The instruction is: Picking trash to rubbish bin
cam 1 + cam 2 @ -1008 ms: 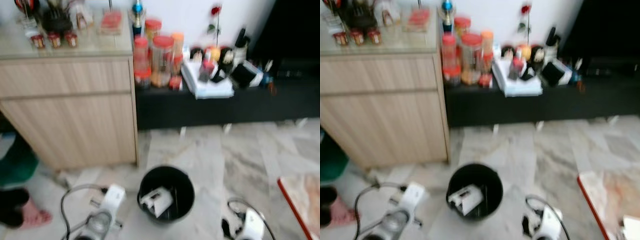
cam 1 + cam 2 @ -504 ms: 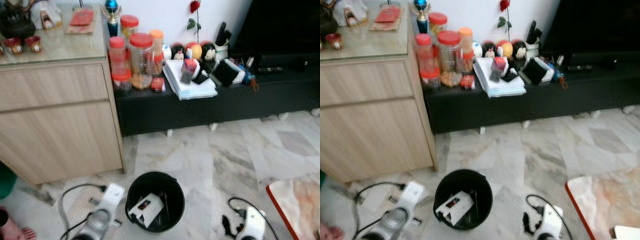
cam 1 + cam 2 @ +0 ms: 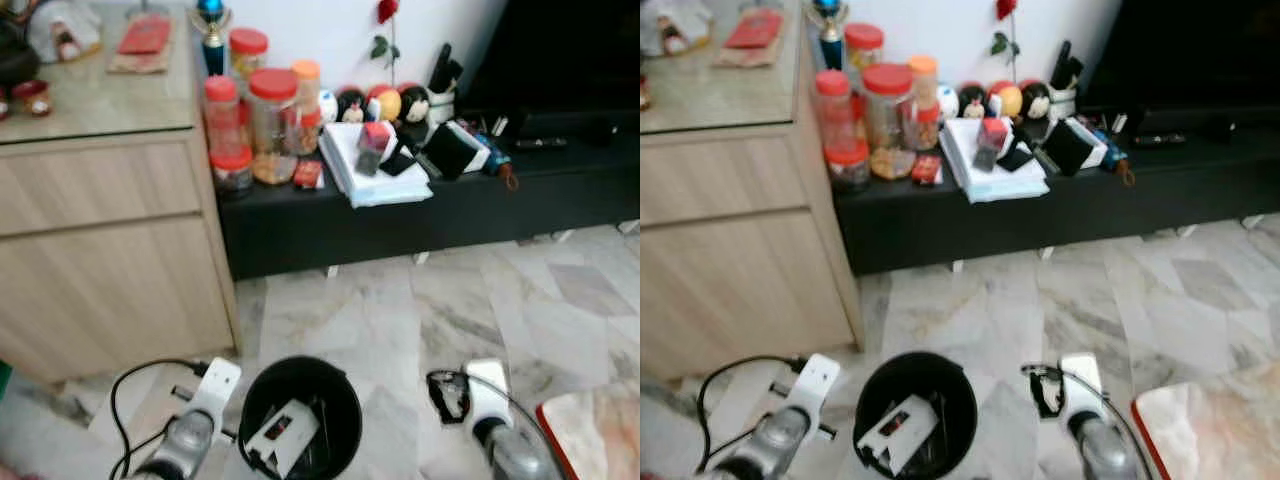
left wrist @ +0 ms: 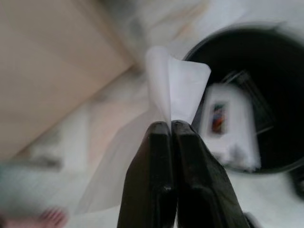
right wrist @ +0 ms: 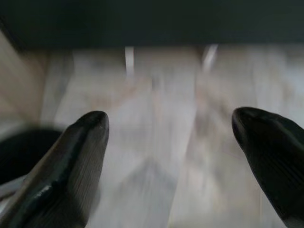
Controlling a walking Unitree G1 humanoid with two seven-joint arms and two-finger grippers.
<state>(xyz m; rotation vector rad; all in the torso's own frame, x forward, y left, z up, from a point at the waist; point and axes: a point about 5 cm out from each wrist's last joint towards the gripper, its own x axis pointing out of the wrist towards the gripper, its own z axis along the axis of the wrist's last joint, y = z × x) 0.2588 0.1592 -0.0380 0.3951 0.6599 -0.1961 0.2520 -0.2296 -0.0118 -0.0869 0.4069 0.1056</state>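
A black round rubbish bin (image 3: 345,400) stands on the marble floor just before me, with a white printed carton (image 3: 283,432) lying inside. My left arm (image 3: 195,425) reaches in beside the bin's left rim. In the left wrist view my left gripper (image 4: 170,126) is shut on a thin white sheet (image 4: 183,88), held next to the bin (image 4: 280,95) and slightly over its edge. My right arm (image 3: 485,395) is to the right of the bin. My right gripper (image 5: 168,123) is open over bare floor, with the bin's rim (image 5: 19,152) at one side.
A light wooden cabinet (image 3: 100,230) stands at the left. A low black shelf (image 3: 400,215) behind the bin carries red-lidded jars (image 3: 270,110), books and small items. A red-edged mat (image 3: 600,440) lies at the right. Toes of a person's foot (image 4: 50,217) show near the left gripper.
The camera has shifted, so the bin sits lower in the picture. My right arm has come up and forward beside the bin. The left arm stays at the bin's left rim.
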